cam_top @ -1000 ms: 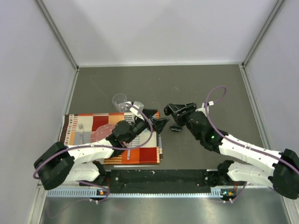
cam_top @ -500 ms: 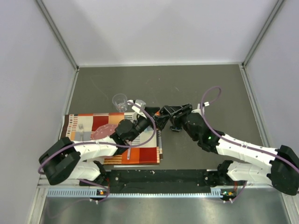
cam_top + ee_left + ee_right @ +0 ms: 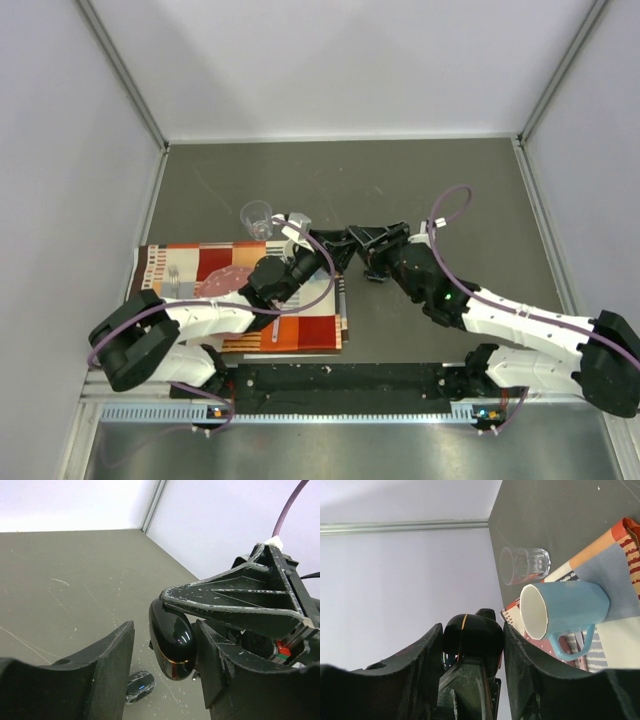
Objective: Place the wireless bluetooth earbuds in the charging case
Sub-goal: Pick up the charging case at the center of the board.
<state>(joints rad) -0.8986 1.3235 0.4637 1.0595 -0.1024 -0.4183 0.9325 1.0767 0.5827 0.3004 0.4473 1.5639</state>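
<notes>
Glossy black oval charging case [image 3: 172,645], thin orange seam line: held aloft over the middle of the desk, pinched by the right gripper [image 3: 471,628] and set within the spread jaws of the left gripper [image 3: 165,625]. A small dark rounded item [image 3: 139,685] on the desk beneath cannot be identified as an earbud. The grippers, apart a second ago, have been brought together.

The gap between the left gripper [image 3: 164,630] fingers is filled by the black case [image 3: 172,647], pinched in the right gripper [image 3: 472,630]. Beneath it, 1 small dark object [image 3: 139,683] is seen on the tabletop [image 3: 65,595], which is left open ahead. Ahead of the right gripper, passage is blocked by the left gripper.
</notes>
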